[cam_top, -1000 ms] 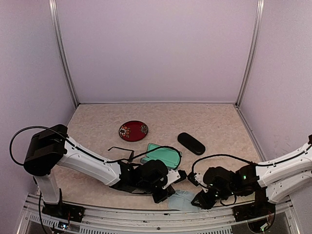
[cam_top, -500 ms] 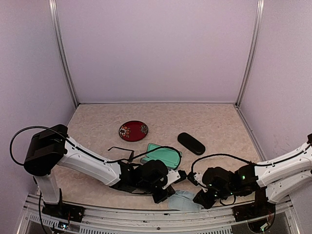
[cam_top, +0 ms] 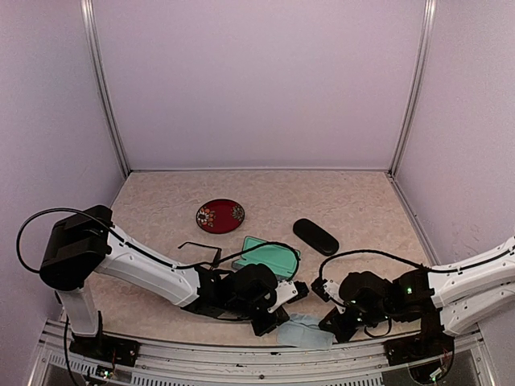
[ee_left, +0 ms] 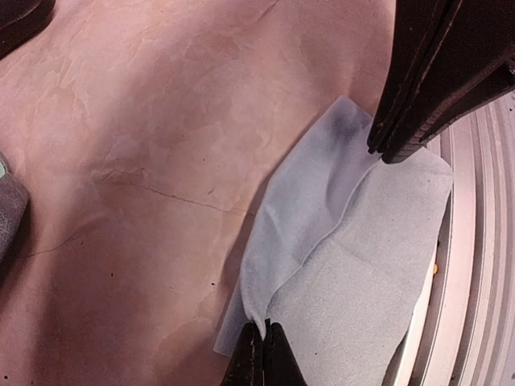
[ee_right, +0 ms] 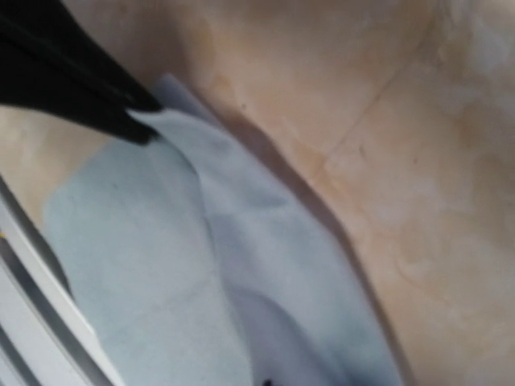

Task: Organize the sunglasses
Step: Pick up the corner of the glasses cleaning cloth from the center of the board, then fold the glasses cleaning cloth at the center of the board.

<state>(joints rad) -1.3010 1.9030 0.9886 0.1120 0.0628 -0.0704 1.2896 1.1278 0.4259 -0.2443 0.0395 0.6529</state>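
So the left gripper [ee_left: 261,354] is clamped on the far left part of the cloth [ee_left: 346,265], and the right gripper [ee_left: 385,149] is pinched tight on the corner at 3 o'clock from it. I'd lift both together and keep it taut so nothing sags or slips out. The black sunglasses [cam_top: 201,251] sit untouched on the table [cam_top: 362,201], 10 o'clock from the cloth. A second ago the right jaws were part open; now they're closed.
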